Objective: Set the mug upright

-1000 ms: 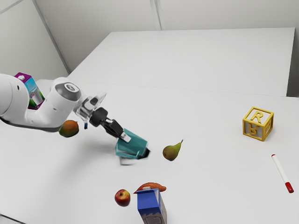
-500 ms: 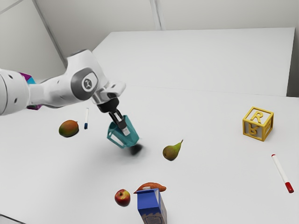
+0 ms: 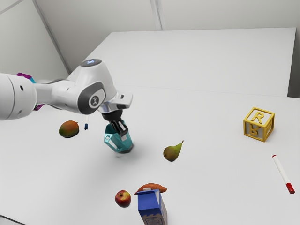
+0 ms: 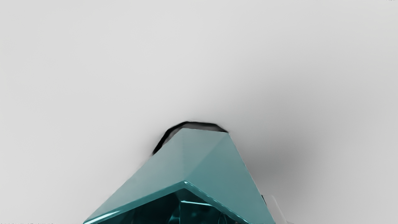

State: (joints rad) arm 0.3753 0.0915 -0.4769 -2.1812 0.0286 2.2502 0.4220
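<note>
Compared with half a second ago, the mug (image 3: 125,140) in your grasp stands more nearly upright, its base lower and closer beneath the fingers, and your gripper (image 3: 122,133) has turned to point more steeply down. The fingers are clasped on the mug: one finger (image 4: 275,210) lies along its outer wall; the other's contact is hidden from you.

From the fingers, you have a stretch of table (image 3: 201,122) before the pear (image 3: 172,152), toward the exterior view's right, with the block (image 3: 258,124) and red-capped marker (image 3: 283,174) well beyond it. On the arm's side of the fingers sit the mango (image 3: 69,129) and blue-capped marker (image 3: 86,126). The apple (image 3: 123,198), carrot (image 3: 157,187) and blue carton (image 3: 151,206) lie nearer the exterior camera than the fingers, well apart from them.

Your mug is teal, glossy and faceted, with a dark base. It still leans, mouth tipped toward the arm; you can't tell whether its base touches the table.
</note>
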